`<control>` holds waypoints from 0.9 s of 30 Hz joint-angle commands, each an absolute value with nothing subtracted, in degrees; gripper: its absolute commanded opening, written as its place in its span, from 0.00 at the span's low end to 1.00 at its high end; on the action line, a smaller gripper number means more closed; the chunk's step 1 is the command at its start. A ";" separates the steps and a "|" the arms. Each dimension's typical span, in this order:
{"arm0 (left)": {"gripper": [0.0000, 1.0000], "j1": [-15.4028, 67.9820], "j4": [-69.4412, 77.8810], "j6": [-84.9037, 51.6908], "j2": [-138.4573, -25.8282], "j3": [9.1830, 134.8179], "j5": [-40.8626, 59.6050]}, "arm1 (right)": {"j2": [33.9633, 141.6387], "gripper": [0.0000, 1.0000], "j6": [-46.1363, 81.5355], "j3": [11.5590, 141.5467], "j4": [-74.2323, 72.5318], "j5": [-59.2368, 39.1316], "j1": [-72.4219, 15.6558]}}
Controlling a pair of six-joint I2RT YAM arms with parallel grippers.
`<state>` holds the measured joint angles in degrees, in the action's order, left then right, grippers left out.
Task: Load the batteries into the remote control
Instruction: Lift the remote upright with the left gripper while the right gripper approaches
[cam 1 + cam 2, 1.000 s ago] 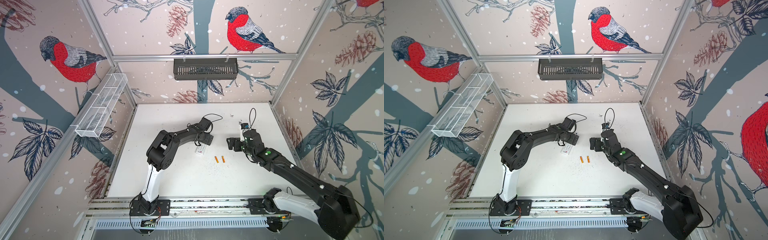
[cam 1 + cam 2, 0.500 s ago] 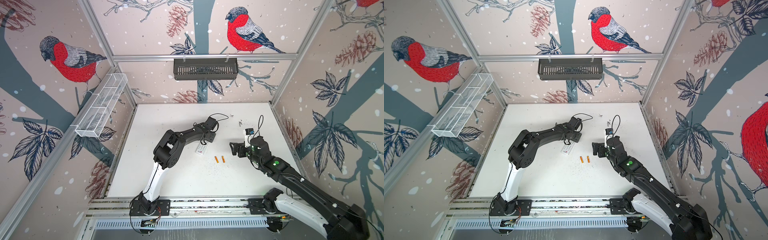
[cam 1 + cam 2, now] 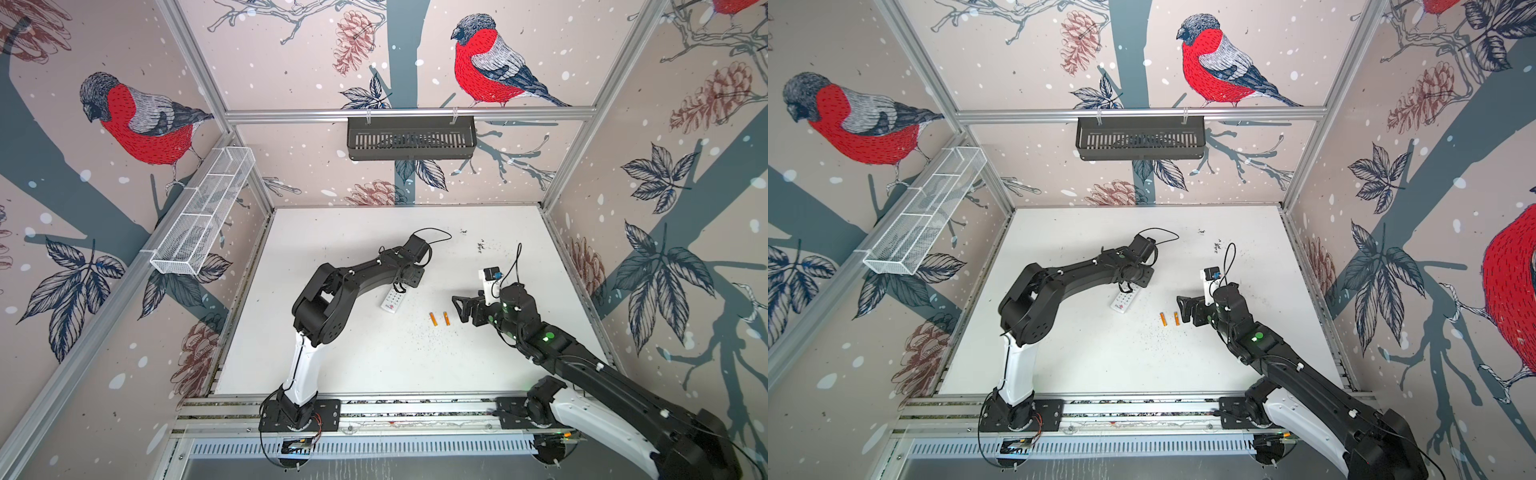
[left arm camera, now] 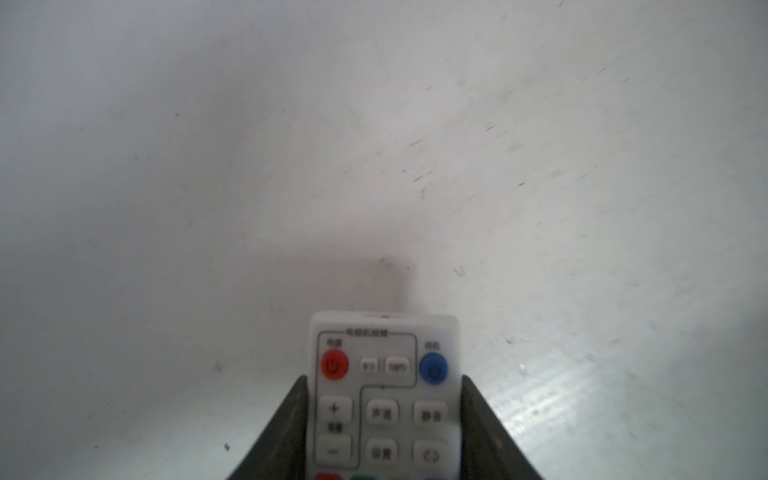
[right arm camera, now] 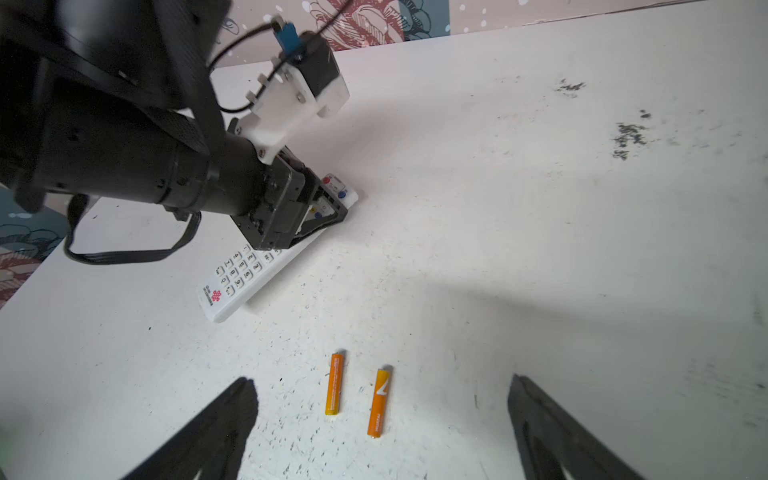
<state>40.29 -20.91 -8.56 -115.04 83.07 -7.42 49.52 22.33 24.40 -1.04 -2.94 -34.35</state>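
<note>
The white remote control (image 3: 392, 301) (image 3: 1124, 302) lies buttons up on the table, left of centre. My left gripper (image 4: 384, 377) is shut on it, one finger pressed against each long side near the end with the red and blue buttons (image 5: 334, 187). Two orange batteries (image 3: 433, 320) (image 3: 446, 318) lie side by side on the table to the remote's right, apart from each other. My right gripper (image 3: 460, 309) (image 5: 381, 378) is open just right of them, and in the right wrist view both batteries (image 5: 335, 384) (image 5: 379, 402) lie between its spread fingers, untouched.
A black slotted basket (image 3: 411, 137) hangs on the back wall and a white wire basket (image 3: 203, 216) on the left wall. Dark specks (image 5: 627, 139) mark the white table (image 3: 374, 365). An aluminium rail (image 3: 395, 409) carrying both arm bases runs along the front edge.
My left gripper's jaws have closed onto the remote control's sides. The right arm has drawn back towards the front, keeping its open gripper above the table.
</note>
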 commanded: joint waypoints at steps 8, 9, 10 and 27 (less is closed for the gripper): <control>0.35 36.93 -5.18 -8.59 -94.11 69.48 16.22 | 57.86 0.97 20.72 27.03 -16.03 -20.64 -34.55; 0.36 36.31 -3.35 -9.25 -92.30 67.89 17.71 | 58.39 0.97 20.62 27.23 -17.51 -23.42 -34.61; 0.36 35.41 -1.33 -9.82 -90.29 65.95 20.52 | 58.73 0.97 20.55 27.20 -19.11 -26.58 -34.63; 0.37 29.19 55.35 -36.93 -72.71 42.77 56.35 | 70.29 0.99 23.38 30.77 -44.82 -45.28 -40.86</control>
